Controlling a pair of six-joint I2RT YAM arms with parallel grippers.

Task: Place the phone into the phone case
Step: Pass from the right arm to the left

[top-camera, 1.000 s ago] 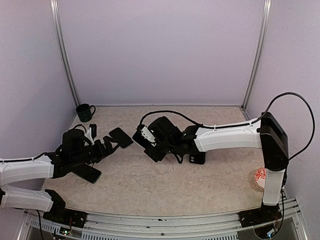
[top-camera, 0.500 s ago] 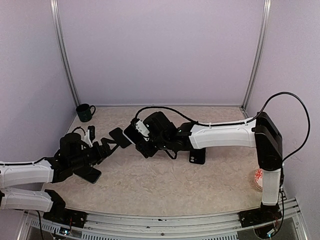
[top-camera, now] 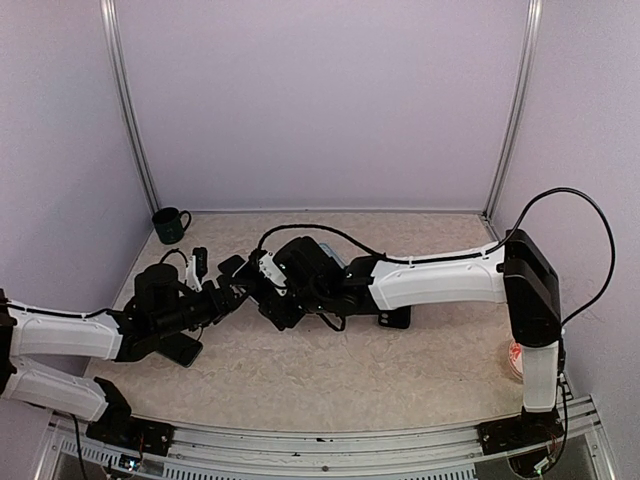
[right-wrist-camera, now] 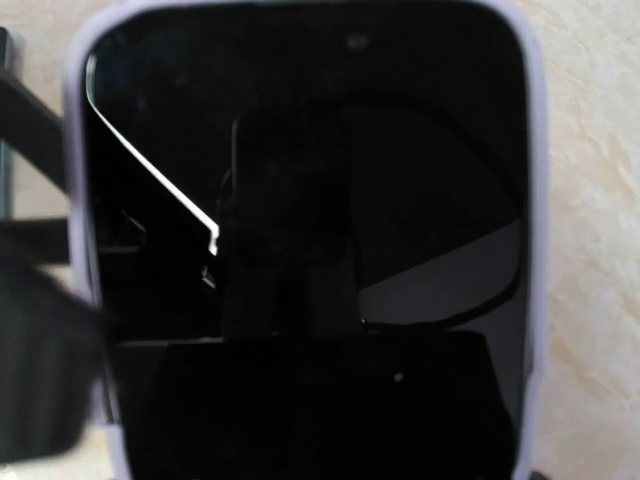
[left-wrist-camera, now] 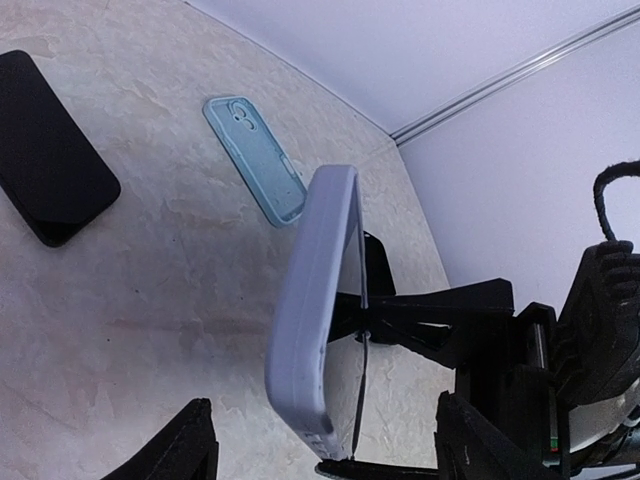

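Observation:
A black-screened phone sits inside a lavender phone case and fills the right wrist view. My right gripper is shut on it and holds it on edge above the table, left of centre. In the left wrist view the phone case stands upright between my left gripper's fingers. Those fingers are open, with a gap on each side. A thin dark edge runs along the case's right side and stands off it at the near end. The right gripper's black fingers clamp it from behind.
A second black phone lies flat on the table, seen under my left arm in the top view. A light blue case lies beyond it. A green mug stands back left, a small dark object under the right arm, a red-and-white item at right.
My right arm has carried the cased phone leftward to my left gripper. The left gripper has come forward around it and its fingers have narrowed.

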